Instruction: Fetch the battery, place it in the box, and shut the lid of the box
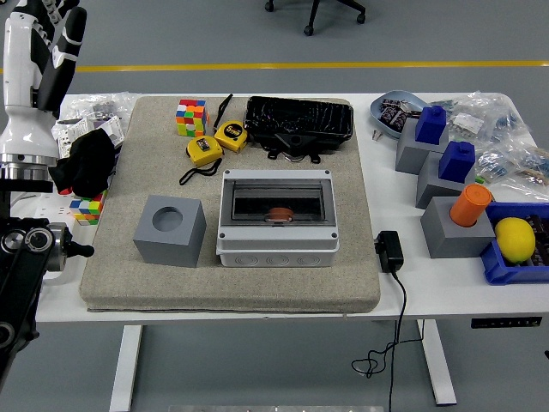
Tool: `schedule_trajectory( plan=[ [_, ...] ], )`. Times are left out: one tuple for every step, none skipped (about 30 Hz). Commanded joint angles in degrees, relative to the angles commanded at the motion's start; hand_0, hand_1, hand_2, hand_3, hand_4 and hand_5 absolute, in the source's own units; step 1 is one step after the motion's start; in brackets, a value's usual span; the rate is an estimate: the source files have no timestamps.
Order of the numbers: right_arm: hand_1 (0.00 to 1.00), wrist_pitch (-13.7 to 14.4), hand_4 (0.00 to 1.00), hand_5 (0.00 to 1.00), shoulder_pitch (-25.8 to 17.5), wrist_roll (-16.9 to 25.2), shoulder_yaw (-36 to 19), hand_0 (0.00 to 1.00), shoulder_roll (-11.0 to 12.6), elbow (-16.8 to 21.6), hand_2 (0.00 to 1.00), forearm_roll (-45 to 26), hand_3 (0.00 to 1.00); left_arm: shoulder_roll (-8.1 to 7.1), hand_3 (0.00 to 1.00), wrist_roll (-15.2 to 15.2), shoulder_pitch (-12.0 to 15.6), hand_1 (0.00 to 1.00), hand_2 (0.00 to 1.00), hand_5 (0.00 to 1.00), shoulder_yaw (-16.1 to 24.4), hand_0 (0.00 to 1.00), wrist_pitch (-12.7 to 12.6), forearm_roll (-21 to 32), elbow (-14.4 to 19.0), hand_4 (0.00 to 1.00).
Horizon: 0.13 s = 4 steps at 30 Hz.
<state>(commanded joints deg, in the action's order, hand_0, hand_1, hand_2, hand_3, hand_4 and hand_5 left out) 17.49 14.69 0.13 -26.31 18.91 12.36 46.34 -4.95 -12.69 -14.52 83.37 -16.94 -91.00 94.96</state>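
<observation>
A grey box [276,219] with a dark see-through lid stands in the middle of the beige mat [232,283]. The lid lies flat over it, and a small orange-brown object [279,214] shows through it inside. An orange cylinder [469,204] stands upright in a grey block [453,230] at the right. My left hand [50,33] is raised high at the top left corner, off the table's left end, far from the box. Its fingers [70,36] are stretched out and hold nothing. Their tips are cut off by the picture's top edge.
On the mat: a grey cube with a round hole [169,230], two yellow tape measures [216,142], a colour cube [190,117], a black case [298,123]. A black adapter with cable [389,251] lies right of the mat. Blue-topped blocks [433,142] and a lemon [514,238] stand right.
</observation>
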Motion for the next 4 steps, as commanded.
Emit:
schedule_trajectory(
  plan=[
    [0.815,0.0,0.998,0.998,0.1,0.1,-0.2,0.863,-0.1,0.0,0.794,0.0,0.813,0.01,0.771,0.0,0.0,0.871,0.804,0.930,0.1,0.799,0.0,0.1,-0.1,0.998],
    [0.815,-0.1,0.998,0.998,0.2,0.3,-0.6,0.863,-0.1,0.1,0.794,0.4,0.813,-0.01,0.771,0.1,0.0,0.871,0.804,0.930,0.1,0.799,0.1,0.2,-0.3,0.998],
    [0.815,-0.2,0.998,0.998,0.2,0.3,-0.9,0.863,-0.1,0.2,0.794,0.6,0.813,-0.03,0.771,0.1,0.0,0.871,0.804,0.930,0.2,0.799,0.1,0.2,-0.5,0.998],
    [0.815,-0.3,0.998,0.998,0.1,0.3,-1.3,0.863,-0.2,0.4,0.794,1.1,0.813,-0.10,0.771,0.1,-0.1,0.871,0.804,0.930,0.0,0.799,0.2,0.1,-0.5,0.998]
  ],
)
